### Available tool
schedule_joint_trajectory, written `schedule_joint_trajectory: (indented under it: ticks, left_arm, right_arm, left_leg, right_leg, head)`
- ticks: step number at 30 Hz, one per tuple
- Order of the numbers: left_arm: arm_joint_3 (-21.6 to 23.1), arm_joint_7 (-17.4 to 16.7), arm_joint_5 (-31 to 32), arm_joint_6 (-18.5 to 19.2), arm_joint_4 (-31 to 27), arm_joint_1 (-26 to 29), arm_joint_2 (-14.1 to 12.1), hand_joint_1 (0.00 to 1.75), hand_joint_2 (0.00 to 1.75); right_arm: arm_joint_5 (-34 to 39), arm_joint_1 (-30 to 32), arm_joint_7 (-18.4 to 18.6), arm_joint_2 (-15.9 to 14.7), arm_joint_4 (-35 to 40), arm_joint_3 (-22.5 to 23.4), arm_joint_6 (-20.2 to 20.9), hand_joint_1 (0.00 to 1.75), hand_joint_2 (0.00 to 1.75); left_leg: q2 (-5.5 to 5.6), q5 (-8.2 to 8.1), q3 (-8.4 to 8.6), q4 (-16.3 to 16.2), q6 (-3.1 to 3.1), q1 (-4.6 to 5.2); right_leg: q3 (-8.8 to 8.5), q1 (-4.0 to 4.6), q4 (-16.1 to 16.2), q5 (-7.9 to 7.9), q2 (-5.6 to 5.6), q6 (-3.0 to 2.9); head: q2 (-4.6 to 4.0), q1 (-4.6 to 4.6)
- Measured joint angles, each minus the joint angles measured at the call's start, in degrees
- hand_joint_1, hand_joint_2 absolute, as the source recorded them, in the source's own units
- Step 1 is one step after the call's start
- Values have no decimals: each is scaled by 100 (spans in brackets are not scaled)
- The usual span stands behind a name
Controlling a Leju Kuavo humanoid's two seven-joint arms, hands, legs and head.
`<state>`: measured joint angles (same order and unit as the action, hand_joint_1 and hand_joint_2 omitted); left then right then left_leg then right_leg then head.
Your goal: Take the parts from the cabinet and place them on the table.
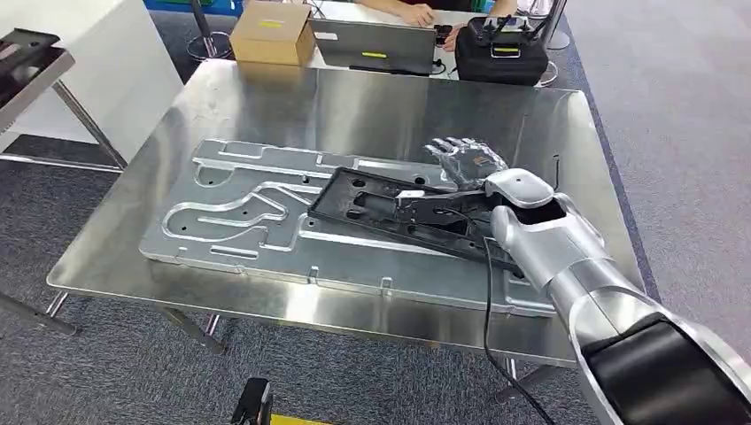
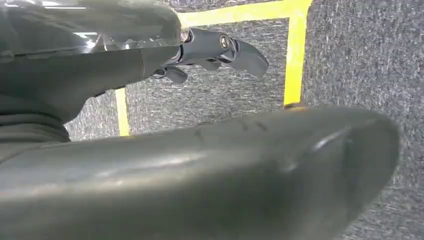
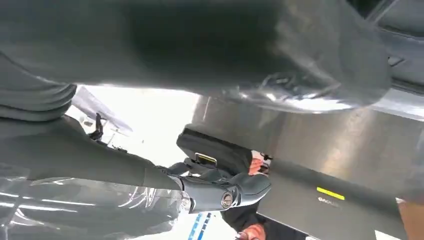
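Observation:
A long black plastic part [image 1: 390, 208] lies slanted on top of a large silver stamped panel [image 1: 257, 221] on the steel table [image 1: 354, 106]. My right hand [image 1: 465, 161] hovers just past the black part's far long edge, right of its middle, with its fingers spread and nothing in them. In the right wrist view the fingers [image 3: 225, 192] stretch out above the table surface [image 3: 325, 145]. My left hand [image 2: 215, 50] hangs over grey carpet, fingers extended and holding nothing.
At the table's far edge stand a cardboard box [image 1: 272, 33], a laptop [image 1: 376, 44] and a black case [image 1: 502, 51], with a person's hands [image 1: 416, 13] behind them. A metal rack [image 1: 27, 66] stands at the left. Yellow tape [image 2: 295, 55] marks the floor.

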<state>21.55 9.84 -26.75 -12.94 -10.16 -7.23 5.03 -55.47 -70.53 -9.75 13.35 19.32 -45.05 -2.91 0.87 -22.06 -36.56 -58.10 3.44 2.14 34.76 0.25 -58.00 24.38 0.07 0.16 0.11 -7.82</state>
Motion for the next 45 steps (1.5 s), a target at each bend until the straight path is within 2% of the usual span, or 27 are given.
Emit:
schedule_joint_trajectory:
  ticks: [2,3,5,7,9,11,12,13,16,17,18,20,22,24,26,27,28,31,32,35,37,39,41,42,43,44,45]
  left_arm:
    - [0,-7,-2,-7,0,-1,4,0,0]
    - [0,-7,0,-11,0,-4,4,0,0]
    - [0,-7,0,-11,0,1,7,0,0]
    - [0,-7,0,-9,0,8,2,0,0]
    - [0,-7,9,-4,0,15,4,0,0]
    - [2,-7,17,-4,0,6,7,0,0]
    - [4,-7,20,-4,0,3,52,0,0]
    - [4,-11,20,-15,0,-8,37,0,0]
    - [13,-31,83,-7,0,-8,55,0,0]
    - [13,-35,87,-11,0,-6,26,0,0]
    - [13,-37,98,-11,0,-3,33,0,0]
    - [13,-44,99,-11,0,-9,33,0,0]
    - [13,-57,98,-9,0,-2,31,0,0]
    - [13,-57,96,-7,0,1,28,0,0]
    - [13,-57,92,4,0,-11,30,0,0]
    - [13,-57,92,11,0,-27,46,0,0]
    - [13,-55,85,18,0,-24,50,0,0]
    - [15,-40,94,33,0,-18,55,0,0]
    - [15,-20,94,37,0,-17,61,0,0]
    - [13,13,96,37,0,-15,63,0,0]
    - [15,17,85,37,0,-13,61,0,0]
    - [15,13,96,37,0,-6,59,0,0]
    - [15,9,94,13,0,2,59,0,0]
    - [15,6,87,-13,0,2,72,0,0]
    - [13,11,74,-46,-4,12,83,0,0]
    - [13,13,68,-68,-4,41,81,0,0]
    - [13,15,68,-79,-2,55,72,0,0]
  right_arm:
    - [-7,-6,2,9,0,2,11,0,0]
    - [-9,-18,2,9,0,2,15,0,0]
    - [-9,-13,2,9,-2,4,20,0,0]
    - [-9,34,-7,9,-13,4,20,0,0]
    - [-9,61,-18,9,-15,2,9,0,0]
    - [-9,53,-42,20,-13,4,-8,0,0]
    - [-11,48,-48,26,-11,4,-17,0,0]
    - [-13,49,-57,42,-7,4,-20,0,0]
    - [-24,50,-57,46,0,4,-24,0,0]
    - [-30,54,-55,50,-2,4,-28,0,0]
    - [-33,57,-55,63,0,4,-28,0,0]
    - [-55,67,-48,72,-2,4,-22,0,0]
    - [-72,113,-31,72,-9,4,-13,0,0]
    - [-83,152,-7,72,-15,4,-11,0,0]
    - [-90,145,-4,72,-13,4,-11,0,0]
    - [-90,139,-4,83,-7,4,-11,0,0]
    - [-96,147,4,81,-2,4,-9,0,0]
    - [-98,145,-4,87,0,4,5,0,0]
    - [-98,147,-2,74,-7,4,7,0,0]
    - [-94,148,-4,72,-7,4,11,0,0]
    - [-94,176,-7,72,-15,4,26,0,0]
    - [-98,246,-9,72,-31,4,26,0,0]
    - [-94,263,-44,74,-31,4,13,0,0]
    - [-81,244,-63,72,-31,4,2,0,0]
    - [-70,246,-81,72,-26,7,-13,0,0]
    - [-63,262,-116,72,-31,7,-24,0,0]
    - [-59,269,-125,63,-37,7,-37,0,0]
  left_leg:
    - [-21,52,23,63,40,-57]
    - [-22,67,16,68,59,-59]
    - [-20,77,-12,65,72,-53]
    - [-19,103,-52,59,78,-40]
    - [-6,136,-90,52,77,-4]
    - [8,175,-109,52,75,42]
    - [5,195,-132,48,61,31]
    - [2,229,-129,67,28,6]
    - [7,331,-155,113,-70,-8]
    - [15,290,-186,95,-80,3]
    - [15,41,-246,-64,-174,1]
    - [-1,-601,-493,-898,-314,-125]
    - [-27,-912,-646,-1641,-441,-238]
    - [-52,-678,-355,-1405,-566,-337]
    - [-84,-368,372,-349,-720,-455]
    - [-69,-652,555,-31,-792,-427]
    - [-11,-488,489,-134,-618,-390]
    - [-16,-471,390,-158,-437,-381]
    - [-32,-401,339,-129,-334,-399]
    - [-44,-235,138,-126,-203,-351]
    - [-44,-115,-27,-132,-175,-294]
    - [-39,11,-186,-132,-148,-227]
    - [-17,132,-319,-130,-130,-150]
    - [-18,187,-351,-135,-114,-173]
    - [-9,241,-384,-128,-161,-127]
    - [-31,300,-370,-79,-187,-152]
    - [-41,342,-362,-61,-211,-183]
  right_leg:
    - [24,15,-89,106,14,33]
    - [112,14,-313,330,8,58]
    - [472,-9,-1219,853,5,76]
    - [720,-4,-1845,1043,5,61]
    - [459,17,-1406,721,6,-15]
    - [-186,89,-322,323,26,-213]
    - [-336,125,-34,404,18,-314]
    - [-302,138,-49,254,-24,-254]
    - [-292,149,96,173,-19,-322]
    - [-318,53,212,65,-73,-273]
    - [-293,44,270,-7,-60,-269]
    - [-168,2,269,-113,-69,-240]
    - [-26,-53,240,-197,-85,-181]
    - [119,-125,177,-267,-99,-103]
    - [290,-212,32,-305,-106,-16]
    - [365,-201,-19,-323,-103,43]
    - [379,-190,-28,-351,-95,85]
    - [400,-184,-7,-478,-76,220]
    - [436,-214,-28,-441,-72,250]
    - [777,-196,-970,487,-66,244]
    - [982,-160,-1799,858,-60,230]
    - [752,-91,-1784,657,-50,127]
    - [135,2,-1011,371,-26,-83]
    - [-249,94,-512,421,10,-242]
    - [-505,162,-65,645,-17,-310]
    - [-476,148,-92,524,-45,-242]
    - [-473,180,-33,497,-16,-265]
  head:
    - [0,2]
    - [0,2]
    - [0,2]
    - [0,2]
    - [0,2]
    - [0,2]
    - [0,-2]
    - [0,0]
    - [0,0]
    - [0,2]
    - [0,0]
    - [0,0]
    - [0,0]
    - [0,0]
    - [0,0]
    - [0,-4]
    - [0,4]
    - [0,-2]
    - [0,2]
    - [0,2]
    - [0,0]
    - [0,2]
    - [0,2]
    - [0,0]
    - [0,-2]
    - [0,-4]
    - [0,-4]
